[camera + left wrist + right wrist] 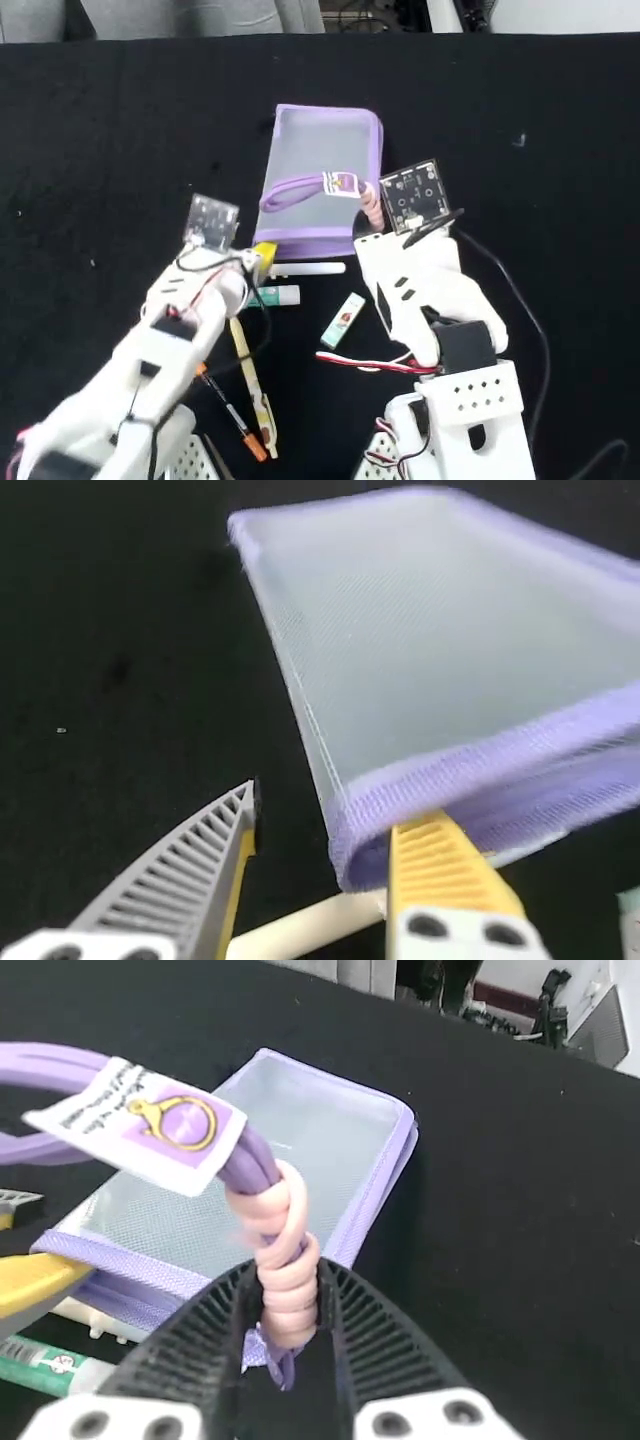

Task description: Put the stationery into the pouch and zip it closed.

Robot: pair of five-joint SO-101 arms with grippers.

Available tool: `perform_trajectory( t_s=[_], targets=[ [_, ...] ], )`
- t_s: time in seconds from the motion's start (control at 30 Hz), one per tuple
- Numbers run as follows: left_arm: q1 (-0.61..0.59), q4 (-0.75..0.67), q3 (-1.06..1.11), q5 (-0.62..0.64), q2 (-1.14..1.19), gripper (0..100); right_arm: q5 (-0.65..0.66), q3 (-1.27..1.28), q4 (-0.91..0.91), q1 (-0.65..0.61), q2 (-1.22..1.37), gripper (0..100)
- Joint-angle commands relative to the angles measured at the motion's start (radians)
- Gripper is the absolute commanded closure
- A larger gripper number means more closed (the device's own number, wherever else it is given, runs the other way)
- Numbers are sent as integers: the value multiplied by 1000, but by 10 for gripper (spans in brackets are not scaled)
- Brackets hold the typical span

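The right gripper (pixel 288 1295) clamps the pink coiled cord (pixel 283 1250) on the translucent purple-trimmed mesh pouch (pixel 322 155) mid-table, likely to steady it, while the left gripper (pixel 340 820), jaws apart, noses its near corner beside the white pen (pixel 306 269), apparently to open the mouth.

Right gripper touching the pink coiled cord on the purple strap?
Touching. In the right wrist view the right gripper clamps the pink coiled cord from both sides, no gap.

There is one purple pouch (pixel 322 160). Five stationery pieces (pixel 305 269) lie on the tabletop (pixel 100 150). Two arms (pixel 430 290) stand there.
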Motion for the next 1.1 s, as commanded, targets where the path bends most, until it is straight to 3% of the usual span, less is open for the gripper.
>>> perform_trajectory(
  t_s=[0.0, 0.33, 0.53, 0.93, 1.07],
  targets=[
    [-25, -21, -143, 15, 153, 799, 5, -54, 0, -12, -39, 987],
    [-31, -23, -180, 121, 55, 800, 5, -51, -2, -12, -39, 987],
    [19, -23, -232, 109, 71, 977, 5, -51, -2, -11, -39, 987],
    [44, -25, -420, 109, 364, 971, 5, -51, 5, -8, -39, 987],
    [18, -17, -417, 118, 347, 971, 5, -53, 5, -6, -39, 984]
  ],
)
